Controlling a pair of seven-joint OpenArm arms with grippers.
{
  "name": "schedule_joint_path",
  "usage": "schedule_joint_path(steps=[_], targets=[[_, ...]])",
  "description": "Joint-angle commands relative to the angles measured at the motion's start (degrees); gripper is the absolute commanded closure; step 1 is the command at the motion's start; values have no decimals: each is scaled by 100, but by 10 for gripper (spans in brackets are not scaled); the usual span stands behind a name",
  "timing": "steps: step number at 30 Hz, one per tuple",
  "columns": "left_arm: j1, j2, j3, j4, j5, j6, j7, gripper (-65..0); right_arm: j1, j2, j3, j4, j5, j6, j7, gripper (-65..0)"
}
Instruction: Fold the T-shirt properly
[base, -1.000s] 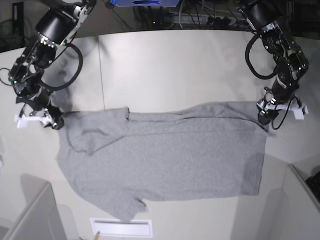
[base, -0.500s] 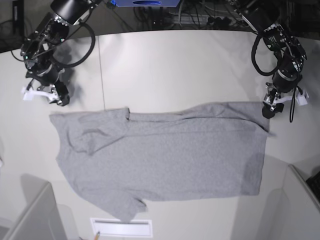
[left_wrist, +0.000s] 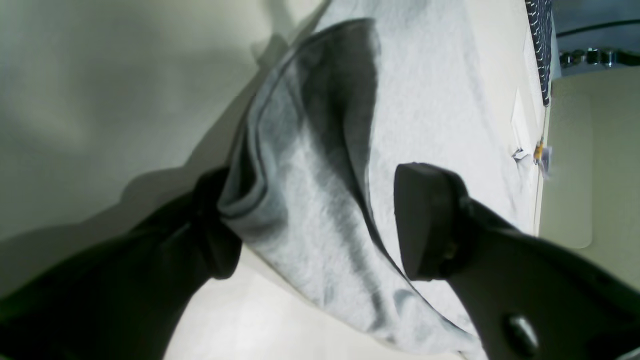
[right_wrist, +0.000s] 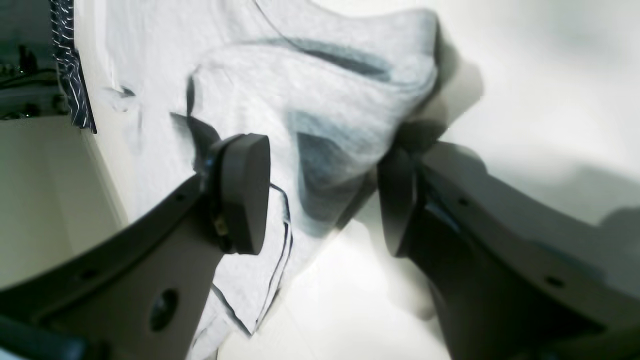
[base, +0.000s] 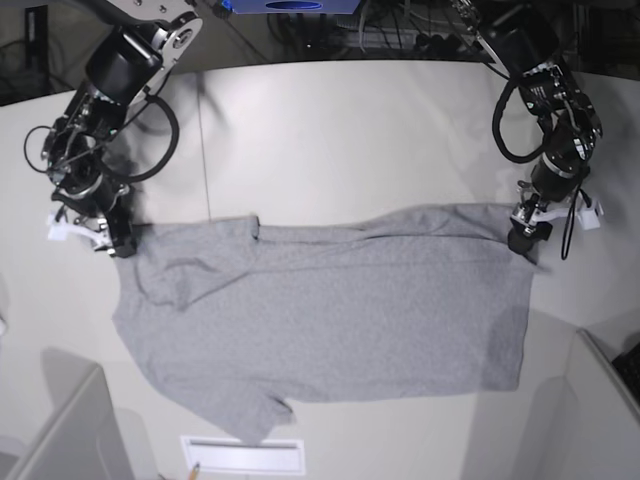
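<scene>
Fabric of the T-shirt (base: 330, 310) lies spread flat, plain side up, across the table (base: 350, 130), its far corners under both arms. Left gripper (left_wrist: 320, 220) and right gripper (right_wrist: 320, 195) each stand spread, straddling a bunched corner without pinching it. Likely step: taking hold for the first fold; next, both must close squarely on cloth. No containers hold anything visible.

No text, label, brand, number or sign can be read in any view. The large heather-grey cotton T-shirt (base: 330, 310) shows only its plain side, and the pale, smooth desk (base: 350, 130) carries no readable marking.
</scene>
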Motion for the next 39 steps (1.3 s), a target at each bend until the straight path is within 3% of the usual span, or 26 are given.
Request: schedule_joint_path(steps=[1, 3, 5, 6, 9, 10, 13, 17, 22, 24, 29, 33, 36, 39], targets=[[38, -48, 22, 36, 73, 71, 61, -438, 41, 87, 3, -68, -218, -117, -38, -326], [73, -48, 13, 54, 73, 71, 53, -433, 93, 122, 3, -173, -218, -117, -30, -321], [82, -57, 13, 18, 73, 71, 53, -360, 102, 166, 3, -226, -270, -117, -3, -308], [82, -66, 13, 18, 73, 71, 53, -301, 111, 202, -14, -244, -323, -117, 23, -272], [82, -136, 22, 45, 73, 71, 70, -59, 155, 219, -357, -244, -490, -117, 173, -41], [73, -136, 22, 62, 73, 71, 88, 0, 155, 219, -463, -244, -534, -117, 243, 0], [30, -162, 110, 89, 73, 71, 123, 0, 181, 219, -594, -200, -587, -117, 261, 0], [91, -707, 874, 616, 55, 97, 255, 0, 313, 254, -594, 213, -604, -152, -117, 0], [-23, -1112, 1147, 1170, 37, 106, 316, 0, 639, 325, -586, 653, -587, -1084, -777, 0], [-348, -1261, 1226, 1232, 37, 106, 712, 0, 876, 386, -621, 697, -569, -1348, -1005, 0], [-1175, -1323, 1209, 1214, 64, 106, 1468, 0, 1588, 509, -594, 679, -569, -1744, -1533, 0], [-1623, -1332, 1226, 1091, 64, 106, 1521, 0, 2080, 588, -621, 574, -613, -1946, -1603, 0], [-1896, -1332, 1226, 854, 64, 106, 1530, 0, 2450, 826, -621, 38, -604, -2359, -1586, 0], [-1940, -1332, 1200, 810, 64, 106, 1530, 0, 2599, 940, -594, -191, -578, -2429, -1674, 0]])
